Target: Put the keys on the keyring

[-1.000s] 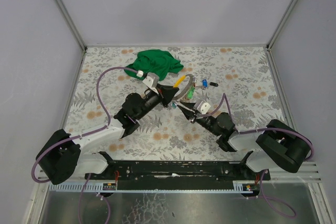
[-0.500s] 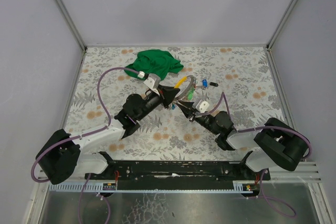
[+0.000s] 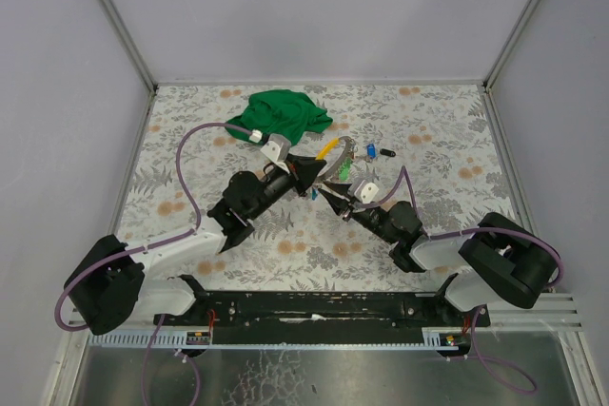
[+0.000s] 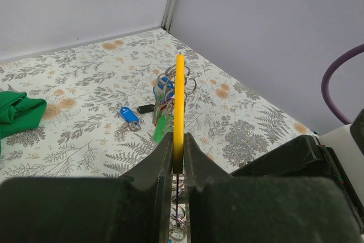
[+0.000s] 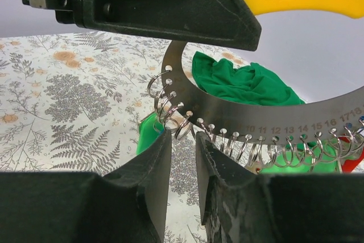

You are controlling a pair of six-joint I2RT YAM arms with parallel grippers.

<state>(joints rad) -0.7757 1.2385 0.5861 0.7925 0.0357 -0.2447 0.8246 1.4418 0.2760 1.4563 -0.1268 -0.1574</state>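
Right wrist: right gripper (image 5: 183, 140), jaws apart, below stiff grey steel keyring (image 5: 239, 112); left gripper (image 4: 178, 147) clamps its yellow plastic handle (image 4: 180, 101). Green key (image 5: 145, 138) looks light: pinch head.

Top view looks down from behind both arms; wrist views sit close behind the left gripper (image 4: 177, 143) and right gripper (image 5: 182, 136), facing forward — all share the green cloth (image 3: 281, 113) ahead

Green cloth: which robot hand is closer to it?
Left. The left gripper is close by the green cloth; the right gripper is farther away, beyond the left one.
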